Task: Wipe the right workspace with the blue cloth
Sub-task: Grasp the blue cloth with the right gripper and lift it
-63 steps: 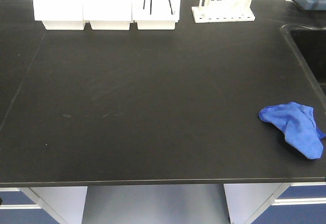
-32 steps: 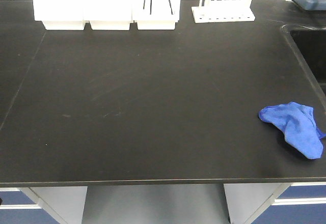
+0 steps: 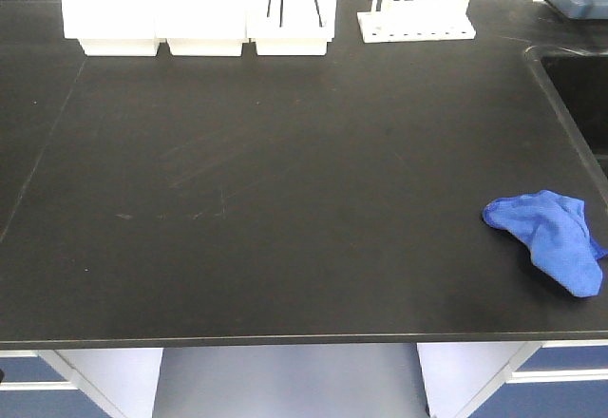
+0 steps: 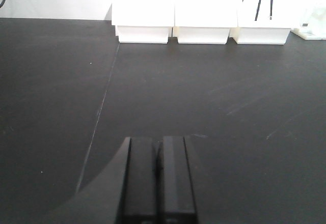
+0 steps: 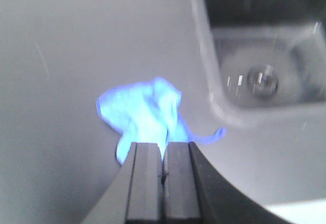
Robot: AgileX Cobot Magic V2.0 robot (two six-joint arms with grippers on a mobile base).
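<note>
While untouched, blue cloth (image 3: 549, 236) nr sink (image 5: 206, 56).

I see the blue cloth (image 3: 551, 237) lying crumpled on the black countertop (image 3: 285, 199) near its front right corner, just beside the sink basin (image 5: 254, 119). It's bright royal blue and lumpy, with one thin strand trailing toward the sink.

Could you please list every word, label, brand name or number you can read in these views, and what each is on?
No text can be read in any view.
The white plastic bins and white rack are overexposed, so any label there is lost.
The crumpled royal-blue fabric cloth, matte black countertop and grey sink basin show no lettering.
</note>
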